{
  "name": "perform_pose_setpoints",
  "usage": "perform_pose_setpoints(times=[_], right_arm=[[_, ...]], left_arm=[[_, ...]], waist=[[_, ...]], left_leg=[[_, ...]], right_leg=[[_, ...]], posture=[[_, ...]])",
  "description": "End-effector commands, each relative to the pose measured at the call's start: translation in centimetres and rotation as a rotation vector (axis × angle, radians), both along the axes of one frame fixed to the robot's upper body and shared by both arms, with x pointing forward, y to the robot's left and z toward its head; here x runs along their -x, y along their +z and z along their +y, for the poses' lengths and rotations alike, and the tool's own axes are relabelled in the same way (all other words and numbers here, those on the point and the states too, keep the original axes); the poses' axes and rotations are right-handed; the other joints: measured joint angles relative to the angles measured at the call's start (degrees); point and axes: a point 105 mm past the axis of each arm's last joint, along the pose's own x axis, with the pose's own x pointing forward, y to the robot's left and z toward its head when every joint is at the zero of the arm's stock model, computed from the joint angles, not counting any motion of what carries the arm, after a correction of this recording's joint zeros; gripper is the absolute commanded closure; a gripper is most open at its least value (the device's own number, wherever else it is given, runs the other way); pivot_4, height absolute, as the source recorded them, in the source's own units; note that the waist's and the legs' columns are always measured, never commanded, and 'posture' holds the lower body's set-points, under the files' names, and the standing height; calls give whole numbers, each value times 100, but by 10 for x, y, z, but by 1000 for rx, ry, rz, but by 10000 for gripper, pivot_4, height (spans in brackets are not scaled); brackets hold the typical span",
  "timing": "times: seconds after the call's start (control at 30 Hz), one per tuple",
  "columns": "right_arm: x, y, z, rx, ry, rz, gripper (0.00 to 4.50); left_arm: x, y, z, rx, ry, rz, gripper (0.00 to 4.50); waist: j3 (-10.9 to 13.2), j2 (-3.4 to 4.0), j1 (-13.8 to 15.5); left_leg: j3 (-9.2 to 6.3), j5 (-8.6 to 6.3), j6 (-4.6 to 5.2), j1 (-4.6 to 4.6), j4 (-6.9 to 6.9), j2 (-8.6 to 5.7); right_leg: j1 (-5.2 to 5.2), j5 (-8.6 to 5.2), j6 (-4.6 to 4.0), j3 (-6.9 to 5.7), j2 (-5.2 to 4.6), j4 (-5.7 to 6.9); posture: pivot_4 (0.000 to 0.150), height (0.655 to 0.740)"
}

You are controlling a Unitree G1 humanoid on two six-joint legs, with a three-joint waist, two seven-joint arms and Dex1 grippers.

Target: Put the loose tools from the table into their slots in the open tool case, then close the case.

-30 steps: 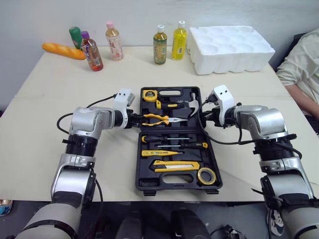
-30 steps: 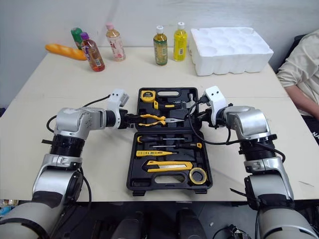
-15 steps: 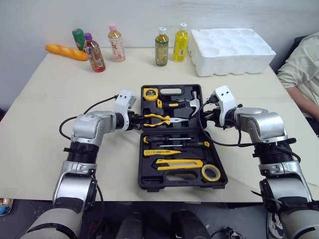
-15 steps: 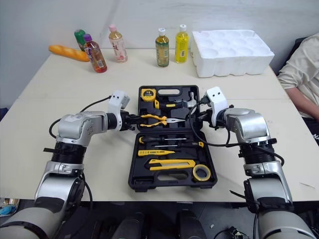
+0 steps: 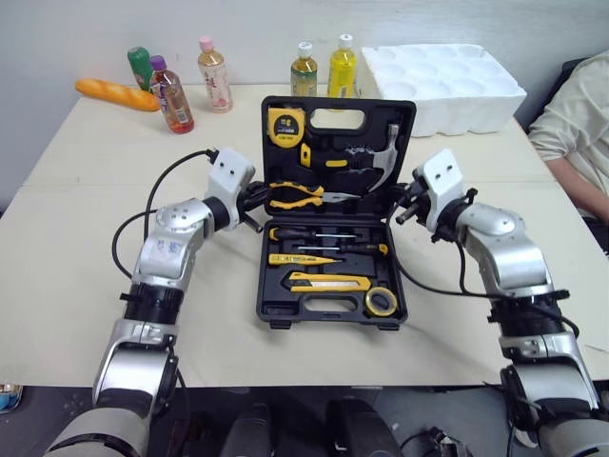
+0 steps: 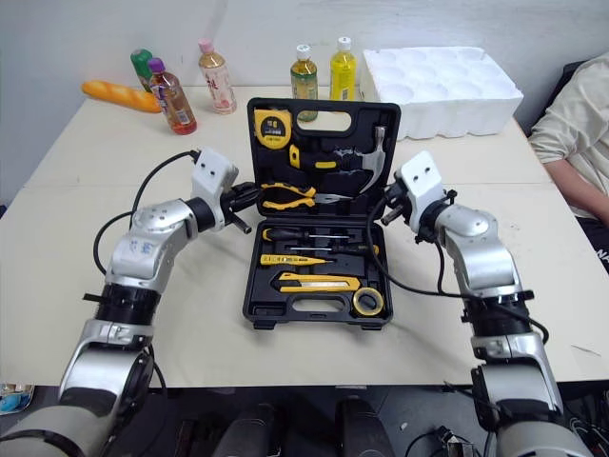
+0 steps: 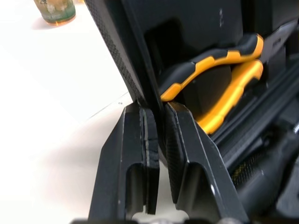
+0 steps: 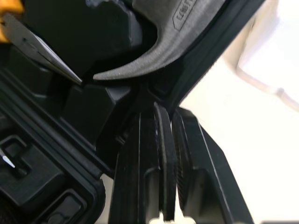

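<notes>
At the tips of my left gripper (image 7: 153, 109) was the left edge of the lid (image 5: 400, 112). The two black fingers (image 7: 126, 154) were clamped on that wall, one outside and one inside. Just past the inner finger I saw the orange-and-black handles of the pliers (image 5: 295, 195), seated in the lid. Left of that gripper was bare table (image 5: 86, 248), and well beyond it stood bottles (image 5: 173, 95).

Between my two grippers sat the tool case (image 5: 271, 309), its base flat on the table and the lid tilted up, not shut. Tools in the lid, beyond the fingertips:
- tape measure (image 5: 285, 126), top left
- hammer (image 5: 381, 171), right side

Tools in the base, nearer me than the grippers:
- screwdrivers (image 5: 328, 234)
- utility knife (image 5: 328, 282)
- tape roll (image 5: 381, 302), in the corner on the right gripper's side

I couldn't spot any loose tool on the table around the case.

My right gripper (image 8: 166, 109) was pinched on the lid's right rim, with its fingers (image 8: 140, 158) nearly together and the thin edge between them. The hammer's claw was just past the tips. Beyond this gripper, behind the lid, was a white foam tray (image 5: 447, 81). Off to its right was a person's sleeve (image 5: 576, 124), well apart from the case.
</notes>
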Motion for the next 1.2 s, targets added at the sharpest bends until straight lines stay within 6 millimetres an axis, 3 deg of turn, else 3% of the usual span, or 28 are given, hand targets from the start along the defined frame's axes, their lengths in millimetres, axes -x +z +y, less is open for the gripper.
perform_pose_setpoints(times=[0.03, 0.13, 0.2, 0.33, 0.43, 0.47, 0.6, 0.73, 0.77, 0.83, 0.9, 0.97, 1.2], right_arm=[[18, 11, 12, 86, 110, -222, 45000], [32, 1, 13, 189, 147, -332, 45000], [40, 2, 12, 227, 153, -409, 45000], [66, 6, 9, 238, 222, -441, 27249], [103, 11, 0, 194, 327, -285, 12300], [117, 14, -4, 178, 365, -222, 11676], [171, 9, -43, 134, 416, 177, 11676], [189, 15, -79, -28, 318, 388, 11676], [192, 16, -84, -42, 304, 413, 11676], [198, 12, -89, -72, 290, 475, 11676], [202, 8, -94, -71, 272, 498, 11676], [203, 5, -96, -64, 267, 501, 11676], [211, -7, -84, -72, 311, 545, 11676]], left_arm=[[12, 6, -4, -185, -41, -233, 44900], [18, 0, 3, -244, -38, -303, 44900], [22, -1, 10, -196, -11, -287, 34715], [52, -7, 27, -39, -70, -97, 16590], [98, -6, 52, 71, -196, 145, 2604], [113, -6, 64, 80, -215, 224, 653], [171, -7, 117, 95, -246, 536, 653], [178, -7, 154, 114, -130, 600, 653], [177, -8, 161, 104, -106, 599, 653], [175, -9, 167, 90, -76, 591, 653], [169, -9, 168, 88, -64, 578, 653], [165, -9, 166, 86, -65, 568, 653], [145, 0, 153, 108, -110, 498, 653]], waist=[[0, 0, -3], [0, 0, -14], [0, 0, -10], [0, 1, -32], [6, 7, -29], [12, 11, -19], [65, 44, 5], [82, 23, 20], [82, 22, 26], [81, 20, 29], [81, 20, 25], [81, 20, 25], [79, 18, 21]], left_leg=[[0, 0, 1, 4, 0, 0], [3, 0, 2, 13, -5, 2], [6, 0, 2, 17, -3, 3], [11, 0, 3, 21, -12, 7], [9, 0, 2, 18, -16, 21], [7, 0, 2, 18, -16, 25], [-22, -20, 36, 53, -19, 24], [-30, -46, 47, 307, -128, 31], [-30, -53, 39, 315, -136, 38], [-25, -55, 36, 311, -144, 42], [-20, -58, 38, 286, -150, 41], [-19, -60, 37, 275, -170, 40], [-14, -51, 26, 206, -183, 37]], right_leg=[[4, 0, 0, 0, 0, -1], [8, 0, 0, 2, 1, -1], [10, 0, 0, 5, 2, 1], [9, 0, 0, 13, 5, 8], [9, -1, -1, 12, 13, 1], [9, -1, -2, 11, 15, 2], [68, -6, -12, -9, 6, -46], [336, -21, -42, -31, -7, -174], [357, -54, -102, -31, -7, -186], [345, -73, -138, -32, -8, -196], [310, -22, -43, -34, -12, -195], [296, -22, -43, -35, -11, -209], [215, -21, -40, -37, -5, -188]], posture=[[1500, 7400], [1500, 7400], [1500, 7400], [1500, 7400], [1500, 7400], [1500, 7400], [1500, 7400], [1500, 7400], [1500, 7400], [1500, 7400], [1500, 7400], [1500, 7400], [1500, 7400]])
